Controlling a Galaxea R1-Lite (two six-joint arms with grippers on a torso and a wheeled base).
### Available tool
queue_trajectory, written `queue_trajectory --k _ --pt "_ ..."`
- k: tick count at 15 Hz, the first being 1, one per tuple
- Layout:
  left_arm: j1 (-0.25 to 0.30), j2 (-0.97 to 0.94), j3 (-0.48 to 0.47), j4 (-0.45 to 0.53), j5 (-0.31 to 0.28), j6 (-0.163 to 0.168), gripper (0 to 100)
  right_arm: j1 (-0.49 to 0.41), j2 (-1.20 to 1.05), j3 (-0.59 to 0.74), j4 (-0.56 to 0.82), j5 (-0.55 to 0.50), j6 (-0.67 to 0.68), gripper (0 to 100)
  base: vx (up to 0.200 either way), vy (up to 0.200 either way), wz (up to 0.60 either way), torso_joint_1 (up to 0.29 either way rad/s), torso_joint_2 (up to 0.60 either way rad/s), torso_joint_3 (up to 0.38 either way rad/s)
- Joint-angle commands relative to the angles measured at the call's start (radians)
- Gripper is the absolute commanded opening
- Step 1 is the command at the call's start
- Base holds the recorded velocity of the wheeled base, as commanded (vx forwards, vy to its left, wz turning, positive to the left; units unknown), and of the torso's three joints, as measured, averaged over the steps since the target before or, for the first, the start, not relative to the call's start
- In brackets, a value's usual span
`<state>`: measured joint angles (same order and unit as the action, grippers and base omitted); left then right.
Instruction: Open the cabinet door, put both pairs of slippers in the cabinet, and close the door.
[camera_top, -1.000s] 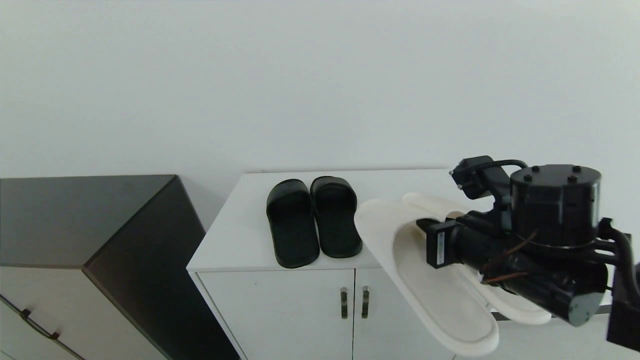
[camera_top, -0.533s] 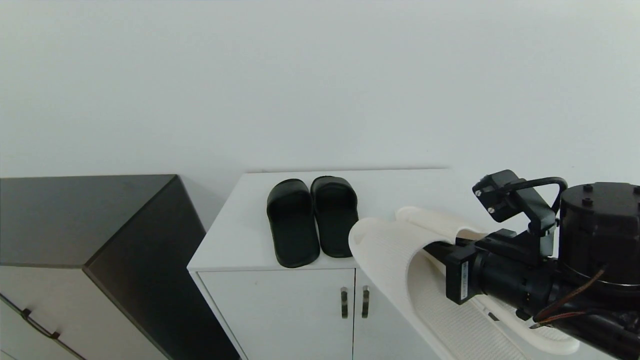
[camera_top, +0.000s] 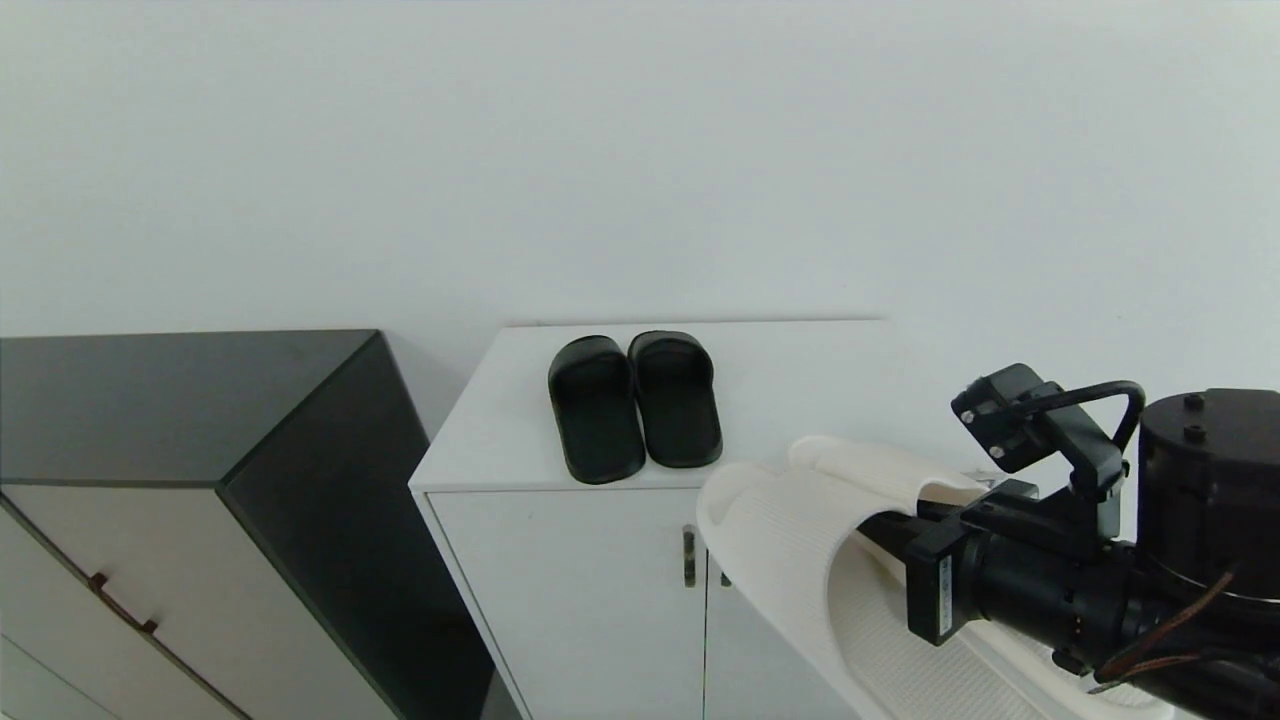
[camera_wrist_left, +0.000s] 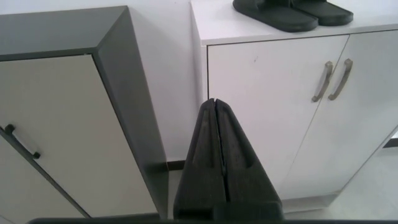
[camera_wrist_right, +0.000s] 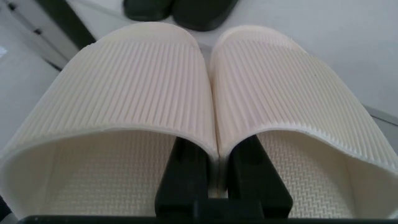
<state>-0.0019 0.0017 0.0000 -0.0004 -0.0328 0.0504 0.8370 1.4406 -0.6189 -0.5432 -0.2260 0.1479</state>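
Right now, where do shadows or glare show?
Head view: soft, even light, no glare; a faint shadow lies on the wall between the dark grey cabinet and the white two-door cabinet. Left wrist view: the black rubber slippers cast a thin shadow beneath them. Right wrist view: the cream ribbed slippers shade their own insides.

**Three views, one cabinet**

The head camera looks forward and down at the white cabinet (camera_top: 560, 580) from farther back. The left wrist camera, lower and nearer, faces its doors (camera_wrist_left: 273, 112) beyond the left gripper's fingers (camera_wrist_left: 204, 162). The right wrist camera sits close behind the right gripper's fingers (camera_wrist_right: 183, 177), cream slippers (camera_wrist_right: 143, 81) around them; black slippers (camera_top: 600, 410) beyond show in all three.
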Motion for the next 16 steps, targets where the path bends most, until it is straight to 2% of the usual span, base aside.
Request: queue_trajectory --k 1,2,5,16 --pt "0.000 0.000 0.000 -0.001 0.001 0.000 0 0.002 -0.006 0.002 -0.001 0.000 -0.001 0 0.000 0.000 0.00 0.000 0.00 0.000" --pt "0.000 0.000 0.000 -0.001 0.001 0.000 0 0.002 -0.006 0.007 -0.001 0.002 -0.001 0 0.000 0.000 0.00 0.000 0.00 0.000" --pt "0.000 0.000 0.000 -0.001 0.001 0.000 0 0.002 -0.011 0.010 -0.001 0.027 -0.004 0 0.000 -0.200 0.00 0.001 0.01 -0.001" --pt "0.000 0.000 0.000 -0.001 0.001 0.000 0 0.033 -0.034 0.050 -0.001 0.042 -0.030 0 0.000 0.000 0.00 0.000 0.00 0.000"
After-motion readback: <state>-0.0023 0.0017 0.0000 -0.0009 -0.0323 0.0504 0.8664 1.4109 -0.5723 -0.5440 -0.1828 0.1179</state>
